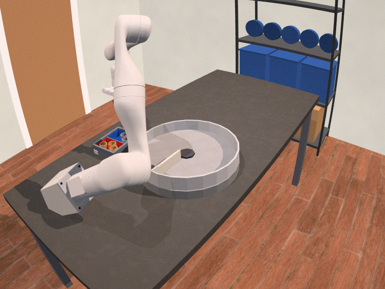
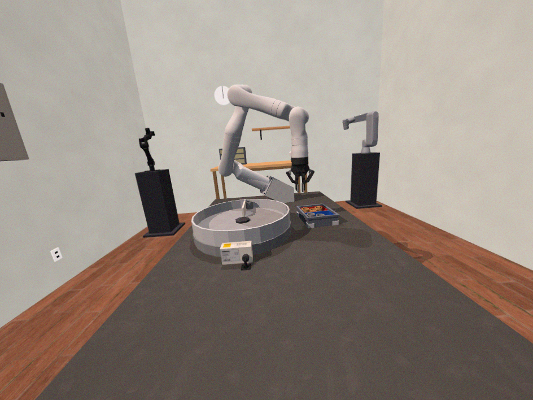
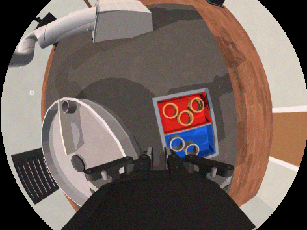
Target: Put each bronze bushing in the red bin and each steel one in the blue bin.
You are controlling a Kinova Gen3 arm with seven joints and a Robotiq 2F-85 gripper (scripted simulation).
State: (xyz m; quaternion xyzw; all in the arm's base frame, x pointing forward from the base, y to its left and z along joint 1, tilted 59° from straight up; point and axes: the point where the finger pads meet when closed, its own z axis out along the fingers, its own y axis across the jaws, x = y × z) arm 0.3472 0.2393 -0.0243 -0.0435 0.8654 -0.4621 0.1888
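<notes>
Against pale divider on turntable (image 1: 230,169) (image 2: 215,237) (image 3: 107,130), grey bushing (image 1: 152,166) (image 2: 249,205) (image 3: 67,106): likely rigid, slick; grip outer wall. Gripper (image 2: 300,187) (image 3: 159,153) empty, fingers slightly apart.

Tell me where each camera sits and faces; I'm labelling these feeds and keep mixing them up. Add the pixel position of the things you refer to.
Top: high beside the table, looking obliquely down at the turntable (image 1: 199,184) (image 2: 223,237) (image 3: 131,146); shows the arm (image 1: 129,112) (image 2: 262,103) (image 3: 69,24) and its base.
Exterior: low over one table end, looking along it; shows the arm, its base and the tool (image 2: 300,185) (image 3: 159,153).
Wrist: on the arm's end above the table, looking down past the tool; shows the tool, base and part of the arm.
Top and wrist share the door (image 1: 43,71) (image 3: 289,140).
</notes>
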